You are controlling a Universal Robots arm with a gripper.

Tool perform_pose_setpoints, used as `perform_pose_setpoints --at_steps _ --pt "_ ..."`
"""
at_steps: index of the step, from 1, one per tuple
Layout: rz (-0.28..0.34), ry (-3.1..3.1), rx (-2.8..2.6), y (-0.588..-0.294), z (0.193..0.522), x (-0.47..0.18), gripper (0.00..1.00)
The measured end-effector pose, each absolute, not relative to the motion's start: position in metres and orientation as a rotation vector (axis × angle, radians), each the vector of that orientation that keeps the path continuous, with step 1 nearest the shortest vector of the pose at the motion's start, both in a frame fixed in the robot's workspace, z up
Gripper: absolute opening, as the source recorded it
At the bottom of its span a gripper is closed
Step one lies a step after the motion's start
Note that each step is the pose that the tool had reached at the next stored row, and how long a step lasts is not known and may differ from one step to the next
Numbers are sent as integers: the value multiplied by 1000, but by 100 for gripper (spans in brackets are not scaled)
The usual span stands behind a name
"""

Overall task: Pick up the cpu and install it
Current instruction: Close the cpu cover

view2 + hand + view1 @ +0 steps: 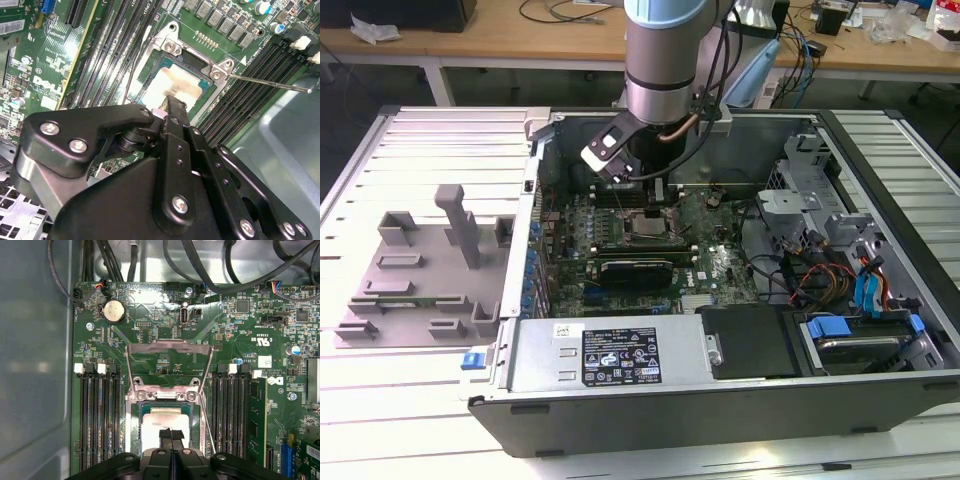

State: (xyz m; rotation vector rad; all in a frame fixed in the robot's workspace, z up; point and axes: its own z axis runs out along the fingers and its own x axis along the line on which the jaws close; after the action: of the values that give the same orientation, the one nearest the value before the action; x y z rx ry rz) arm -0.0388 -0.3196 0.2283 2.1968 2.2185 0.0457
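Black jaws, pressed together, hover tip-down at the shiny silver square cpu [157, 422], which lies in the open metal-framed socket [170, 344] toward twelve o'clock on the green motherboard [720, 265] in the exterior view; an off-centre push could skew it and damage the socket.
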Motion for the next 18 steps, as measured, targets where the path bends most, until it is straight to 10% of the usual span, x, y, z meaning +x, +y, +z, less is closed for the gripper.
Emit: perform_pose_setpoints --at_steps 18 --pt "46 2218 2197 -320 237 -39 11"
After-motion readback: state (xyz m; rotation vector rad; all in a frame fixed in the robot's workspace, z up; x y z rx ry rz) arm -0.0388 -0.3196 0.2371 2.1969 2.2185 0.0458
